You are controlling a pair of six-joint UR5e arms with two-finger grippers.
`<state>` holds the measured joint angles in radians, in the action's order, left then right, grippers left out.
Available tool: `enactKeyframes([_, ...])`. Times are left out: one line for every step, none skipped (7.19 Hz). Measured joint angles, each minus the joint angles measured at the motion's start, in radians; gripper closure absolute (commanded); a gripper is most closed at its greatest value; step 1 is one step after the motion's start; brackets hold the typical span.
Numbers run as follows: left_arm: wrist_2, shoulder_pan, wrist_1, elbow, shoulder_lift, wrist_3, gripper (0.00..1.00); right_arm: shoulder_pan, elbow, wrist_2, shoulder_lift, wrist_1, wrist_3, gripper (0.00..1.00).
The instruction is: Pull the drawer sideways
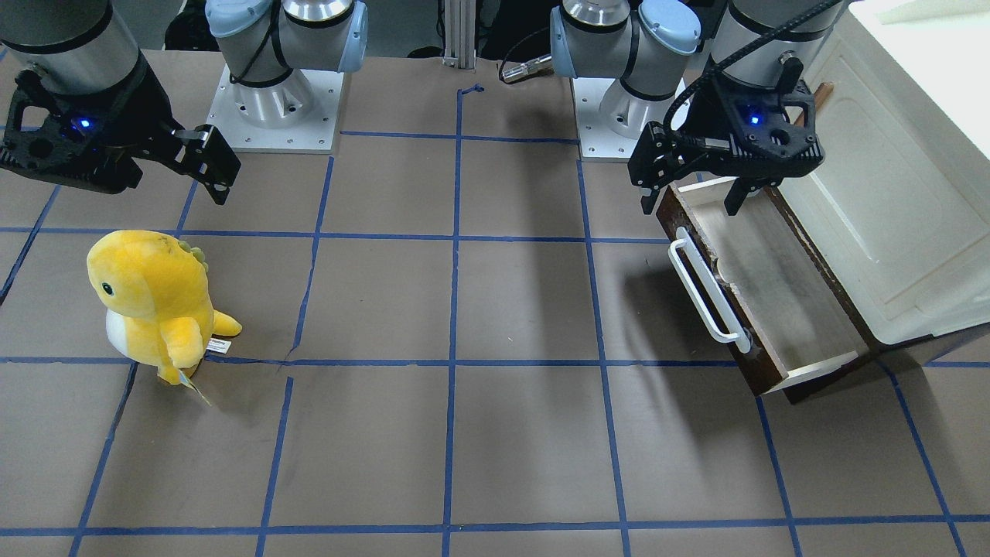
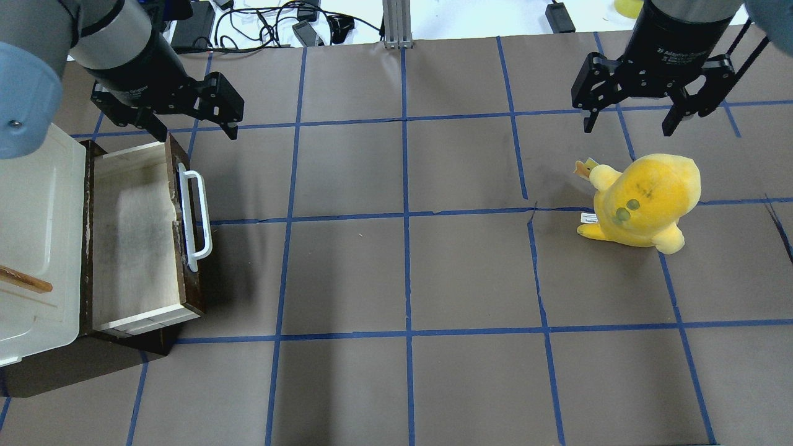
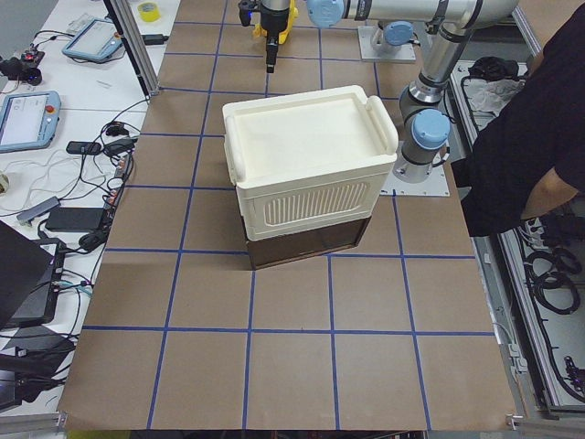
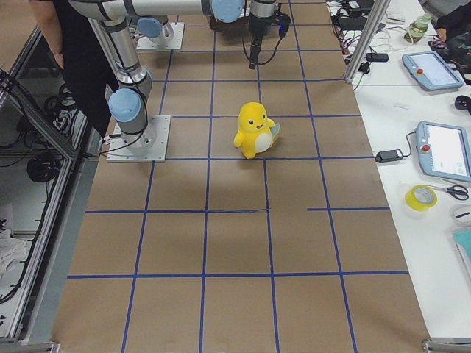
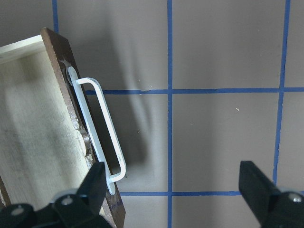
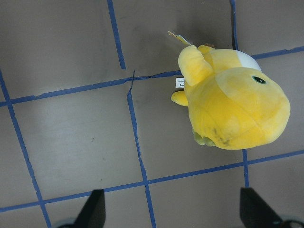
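Observation:
The drawer (image 2: 133, 241) stands pulled out of the base of a cream-white cabinet (image 2: 31, 248) at the table's left end. It has a dark brown front, a long white bar handle (image 2: 195, 220) and a pale wood inside, which holds nothing. It also shows in the front view (image 1: 781, 294) and the left wrist view (image 5: 33, 142). My left gripper (image 2: 198, 130) is open and empty, held above the far end of the drawer front, with the handle (image 5: 102, 128) below it. My right gripper (image 2: 627, 127) is open and empty, held above the table.
A yellow plush dinosaur (image 2: 644, 198) stands on the right half of the table, just to the right of the right gripper. It also shows in the right wrist view (image 6: 232, 109). Blue tape lines grid the brown table. A person stands beside the robot in the side views.

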<state>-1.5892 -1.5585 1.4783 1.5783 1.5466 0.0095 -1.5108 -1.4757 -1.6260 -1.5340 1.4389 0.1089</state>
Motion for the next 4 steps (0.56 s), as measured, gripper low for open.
enactKeyframes([0.004, 0.0, -0.001, 0.0, 0.0, 0.0, 0.0, 0.0, 0.0, 0.0, 0.0, 0.0, 0.0, 0.0])
enactKeyframes([0.006, 0.0, -0.001, 0.001, 0.0, 0.0, 0.0, 0.0, 0.0, 0.0, 0.0, 0.0, 0.0, 0.0])
enactKeyframes([0.004, 0.0, -0.002, 0.001, -0.001, 0.0, 0.0, 0.001, 0.0, 0.0, 0.0, 0.0, 0.0, 0.0])
enactKeyframes([0.003, 0.0, -0.002, 0.002, -0.001, 0.0, 0.0, 0.001, 0.0, 0.0, 0.0, 0.0, 0.0, 0.0])
